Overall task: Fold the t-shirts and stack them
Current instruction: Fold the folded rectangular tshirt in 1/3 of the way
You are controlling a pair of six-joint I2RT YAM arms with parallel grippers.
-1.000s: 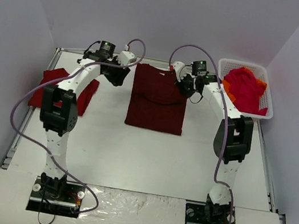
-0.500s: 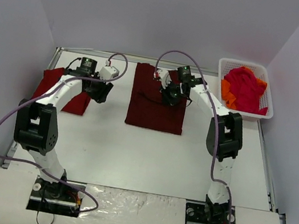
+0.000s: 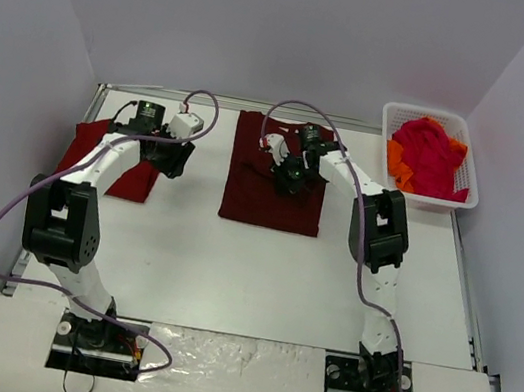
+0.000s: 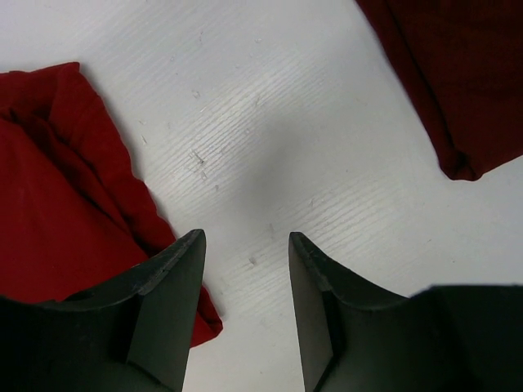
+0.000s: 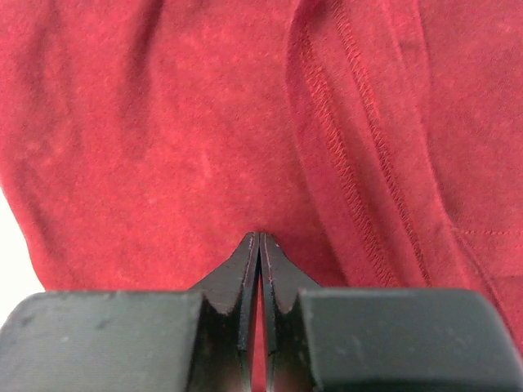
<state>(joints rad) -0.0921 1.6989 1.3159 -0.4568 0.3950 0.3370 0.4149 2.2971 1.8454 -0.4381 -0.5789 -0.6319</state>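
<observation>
Maroon shirt [image 3: 271, 203] lay flat, half-folded. Right gripper [image 5: 259, 238] had jaws together, tips on cloth, probably smoothing crease. Left gripper [image 4: 245, 245] stood apart, empty, beside red shirt [image 4: 49, 204].

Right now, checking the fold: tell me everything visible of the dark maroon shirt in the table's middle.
The maroon shirt is soft knit cloth with stitched seams, lying flat on the white table as a neat tall rectangle, no sleeves showing. The shut right gripper meets the cloth at its upper middle.
</observation>
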